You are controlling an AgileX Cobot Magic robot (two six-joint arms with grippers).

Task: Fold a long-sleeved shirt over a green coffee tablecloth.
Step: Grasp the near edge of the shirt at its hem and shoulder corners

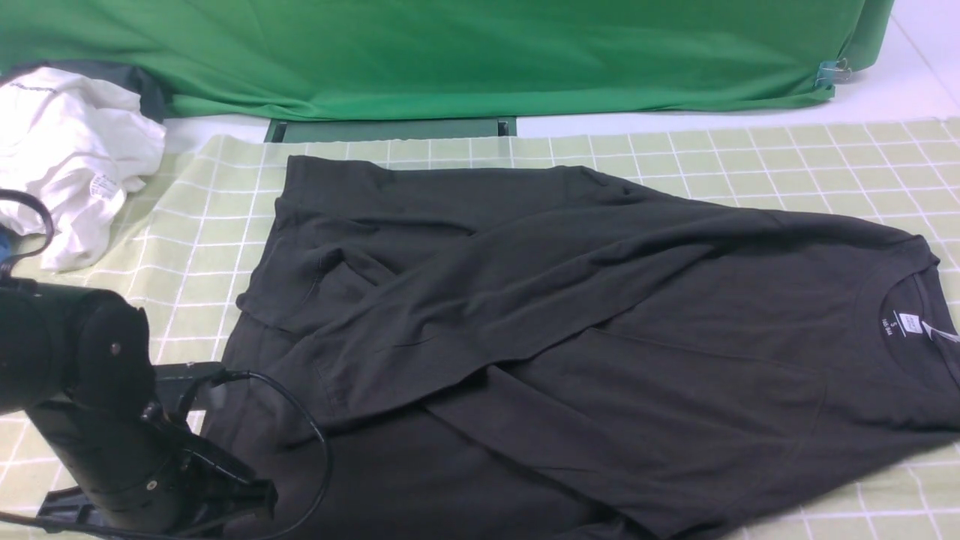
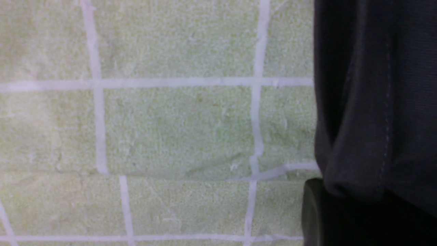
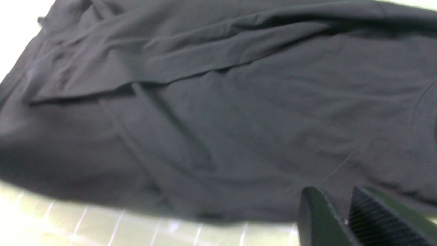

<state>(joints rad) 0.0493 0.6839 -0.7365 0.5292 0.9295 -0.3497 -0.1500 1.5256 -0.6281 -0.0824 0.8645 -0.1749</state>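
The black long-sleeved shirt point(image 1: 570, 337) lies spread on the green coffee tablecloth point(image 1: 750, 157). Both sleeves are folded across its body, and the collar with its white neck label point(image 1: 909, 324) is at the right. My left arm point(image 1: 112, 420) is low at the near left, by the shirt's left edge. In the left wrist view a stitched fold of the shirt point(image 2: 368, 136) runs down into my left gripper point(image 2: 344, 208), beside one dark finger point(image 2: 312, 212), and the gripper is closing on it. My right gripper point(image 3: 336, 198) hovers over the shirt point(image 3: 218, 119), slightly open and holding nothing. It is out of the front view.
A crumpled white garment point(image 1: 71, 150) lies at the far left, partly on the tablecloth. A plain bright green fabric point(image 1: 450, 52) hangs along the back, held by a clip point(image 1: 832, 71) at its right corner. White surface shows beyond the tablecloth at the back right.
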